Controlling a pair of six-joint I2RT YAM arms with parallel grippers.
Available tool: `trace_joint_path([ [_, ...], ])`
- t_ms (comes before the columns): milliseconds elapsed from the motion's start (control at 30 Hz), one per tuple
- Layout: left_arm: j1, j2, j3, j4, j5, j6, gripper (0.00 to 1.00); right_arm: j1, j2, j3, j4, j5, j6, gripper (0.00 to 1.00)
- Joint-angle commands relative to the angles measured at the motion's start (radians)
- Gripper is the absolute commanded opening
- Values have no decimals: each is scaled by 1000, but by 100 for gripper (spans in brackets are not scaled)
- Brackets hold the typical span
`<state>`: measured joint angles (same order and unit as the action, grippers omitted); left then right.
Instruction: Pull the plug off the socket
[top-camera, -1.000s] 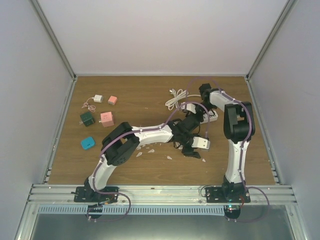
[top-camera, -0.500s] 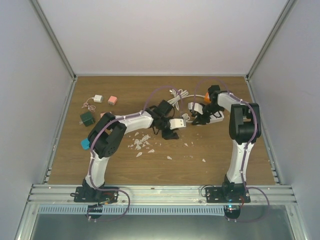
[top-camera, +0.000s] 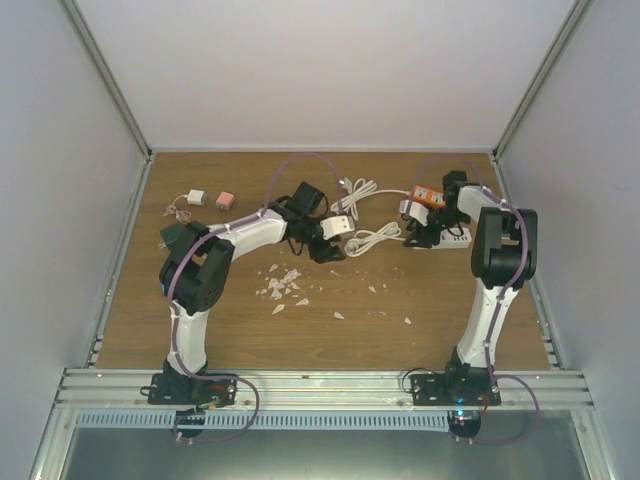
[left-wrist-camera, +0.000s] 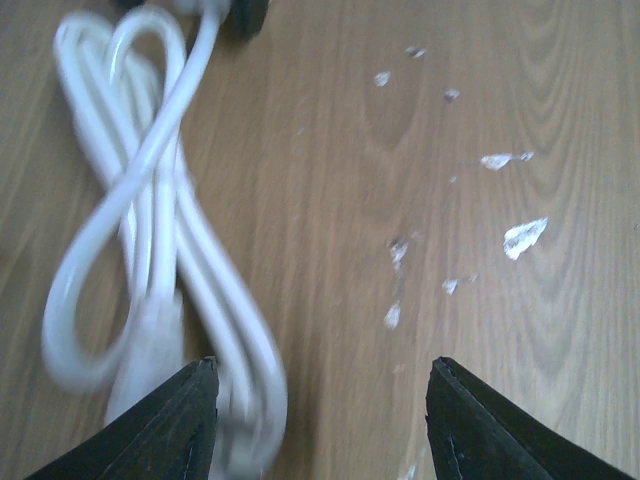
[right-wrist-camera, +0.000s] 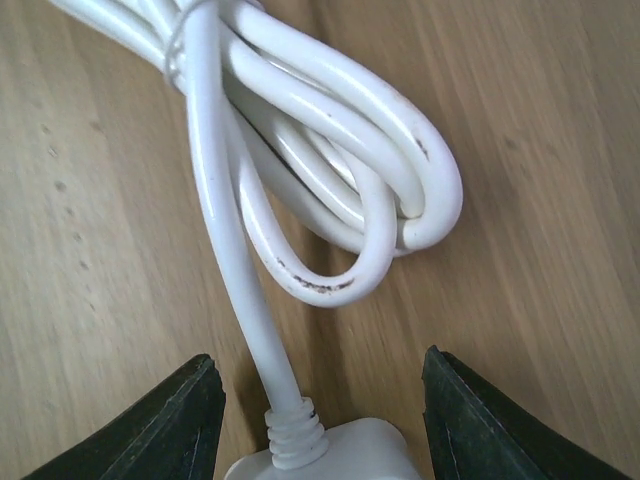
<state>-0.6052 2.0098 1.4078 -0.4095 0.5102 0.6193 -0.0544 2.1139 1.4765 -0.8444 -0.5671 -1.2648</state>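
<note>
A white power strip (top-camera: 452, 238) lies at the right of the table, with an orange socket block just behind it. Its white cable (top-camera: 374, 238) coils leftward. My right gripper (top-camera: 415, 233) is open and low over the strip's cable end. In the right wrist view the strip's end and ribbed cable collar (right-wrist-camera: 292, 440) sit between the open gripper's (right-wrist-camera: 320, 368) jaws, with the cable coil (right-wrist-camera: 330, 170) ahead. My left gripper (top-camera: 343, 232) is open and empty. Its wrist view is blurred, showing the open gripper (left-wrist-camera: 320, 372) and a cable bundle (left-wrist-camera: 150, 230) by the left finger.
White crumbs (top-camera: 283, 284) are scattered on the wood mid-table and show in the left wrist view (left-wrist-camera: 524, 236). A small white cube (top-camera: 196, 197), a pink cube (top-camera: 225, 200) and a green cube (top-camera: 172, 236) sit at the far left. Walls enclose the table.
My left arm has swung left and back from mid-right to the table centre. My right gripper and the power strip have shifted right, and more of the orange socket block has come into view.
</note>
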Motion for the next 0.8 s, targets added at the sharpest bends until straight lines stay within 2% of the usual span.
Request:
trace_joint_path([
  [0,63,-94,-2,-42,89,-42,62,-38,-23,5,-13,89,107,62],
  [133,128,-154,13,-59,151,-72,74,-46,-78,42,-24,45,171,75],
  [300,207,-242,35,-90,195,-104,97,-46,-167,93,-63,-20,207,83],
  [333,227,-259,44,-97,201,-115,99,-47,-186,111,-71,-34,214,84],
  [500,348,-331,110,-159,254,-176,99,-47,-284,173,-99,-86,279,90],
  [667,488,-356,239,-306,244,-195,99,-47,-419,188,-73,-124,389,99],
  [767,591,-366,281,-389,241,-197,99,-47,-510,159,-18,-135,486,100],
])
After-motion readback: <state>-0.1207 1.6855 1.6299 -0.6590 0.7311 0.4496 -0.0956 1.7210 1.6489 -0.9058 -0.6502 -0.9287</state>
